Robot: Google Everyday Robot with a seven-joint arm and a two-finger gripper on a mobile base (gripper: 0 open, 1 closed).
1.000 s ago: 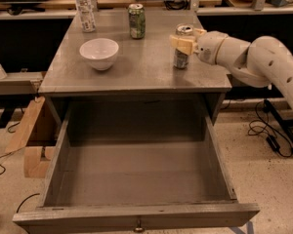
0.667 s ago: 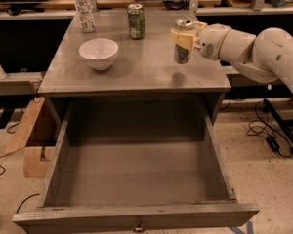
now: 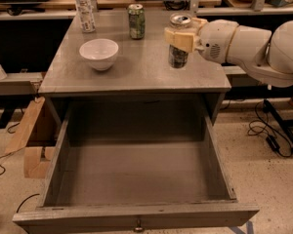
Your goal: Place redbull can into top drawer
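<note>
The redbull can [image 3: 178,56], slim and silver-grey with a shiny pull-tab top, is upright over the right part of the grey tabletop [image 3: 136,74]. My gripper [image 3: 179,38] reaches in from the right and is shut on the can's upper half with its cream fingers [image 3: 177,39]. The can's base is clear of the tabletop. The top drawer [image 3: 136,212] stands pulled fully open below the table's front edge. It is deep, grey and empty, with a small metal knob [image 3: 138,224] on its front panel.
A white bowl [image 3: 99,53] sits on the left of the tabletop. A green can [image 3: 136,21] and a clear plastic bottle [image 3: 84,9] stand at the back. A cardboard piece [image 3: 29,135] leans at the left of the drawer. Cables lie on the floor at right.
My gripper, holding the can, has risen and shifted slightly left. Bowl, green can, bottle and drawer have not moved.
</note>
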